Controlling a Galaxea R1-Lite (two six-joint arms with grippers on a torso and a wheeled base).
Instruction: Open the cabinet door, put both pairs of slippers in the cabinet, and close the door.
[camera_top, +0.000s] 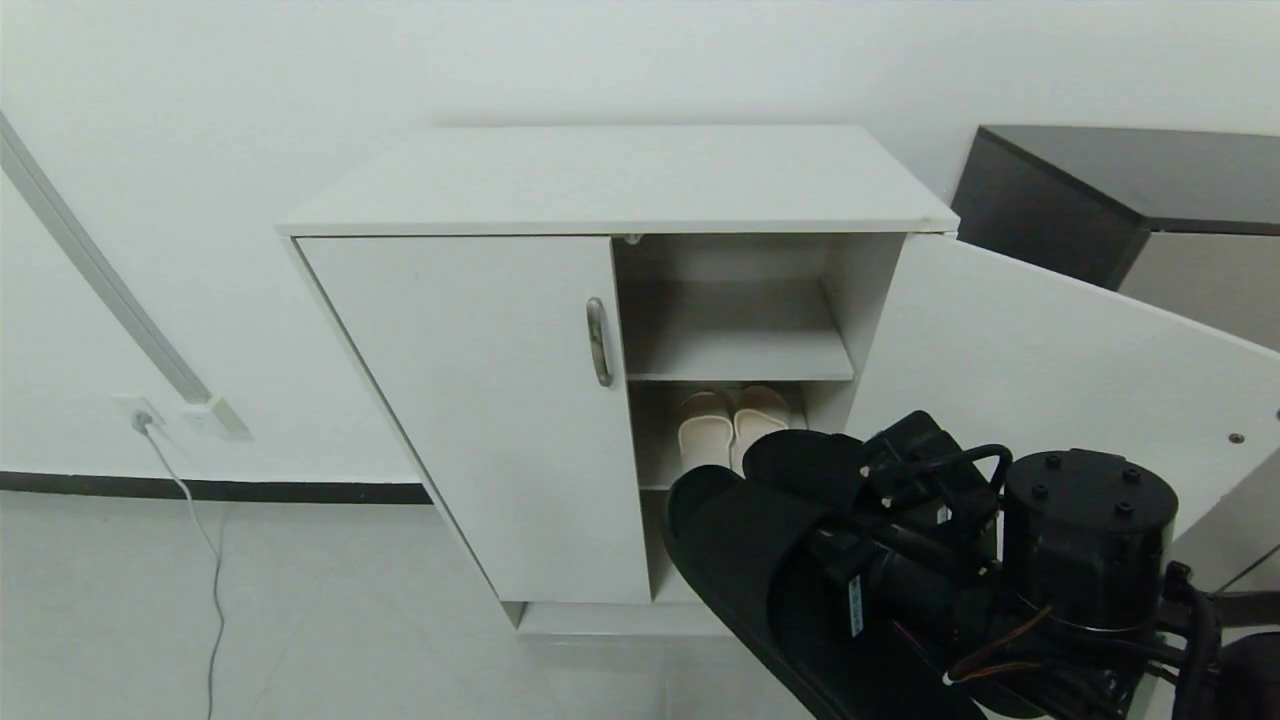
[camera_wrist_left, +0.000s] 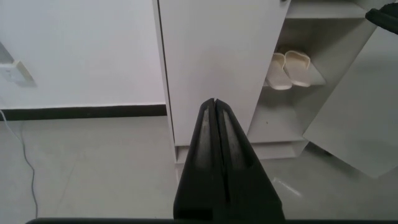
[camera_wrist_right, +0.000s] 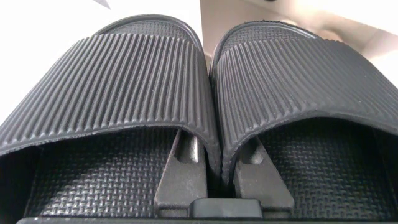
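Head view counts 2 pairs: 2 white slippers side by side on the middle shelf of the cabinet, and 2 black slippers in the air just before the opening's lower part. Of 2 doors, the left door is closed and the right door stands swung wide, the black pair between their edges. The right gripper pinches the black pair's touching inner walls, 1 of its fingers inside each, while the left gripper hangs low before the closed door, jaws pressed together, holding nothing.

Bright even light — dim shadow inside cabinet.
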